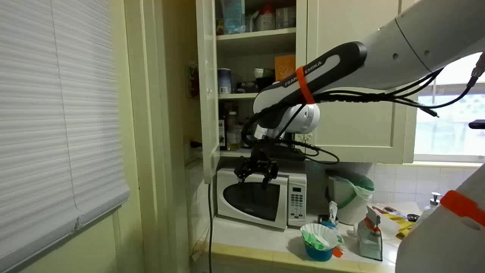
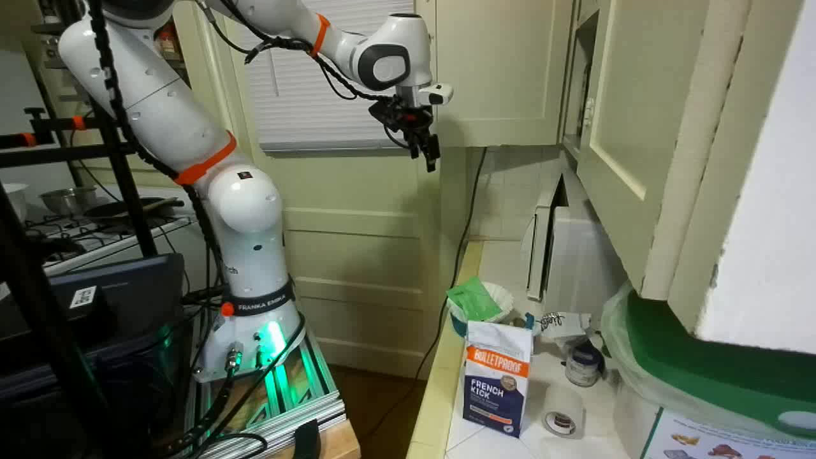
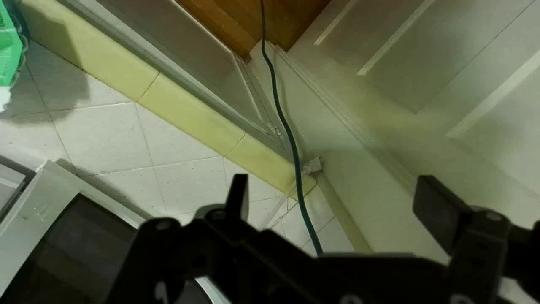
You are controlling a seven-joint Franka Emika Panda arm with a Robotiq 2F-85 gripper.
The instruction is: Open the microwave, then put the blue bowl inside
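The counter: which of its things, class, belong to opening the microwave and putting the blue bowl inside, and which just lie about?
For the job:
microwave
blue bowl

Lying about:
Bulletproof bag
white roll
small jar
green packet in the bowl
green-lidded bin

Bulletproof bag [image 2: 497, 381] upright on counter [image 2: 482, 447]; tape roll [image 2: 563, 414] just beside; green-and-white bin [image 2: 707, 366] nearby.

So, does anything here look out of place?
The blue bowl holds a white paper liner and a green packet, perhaps odd for something bound for the microwave, whose door is ajar. A cupboard door also hangs open.
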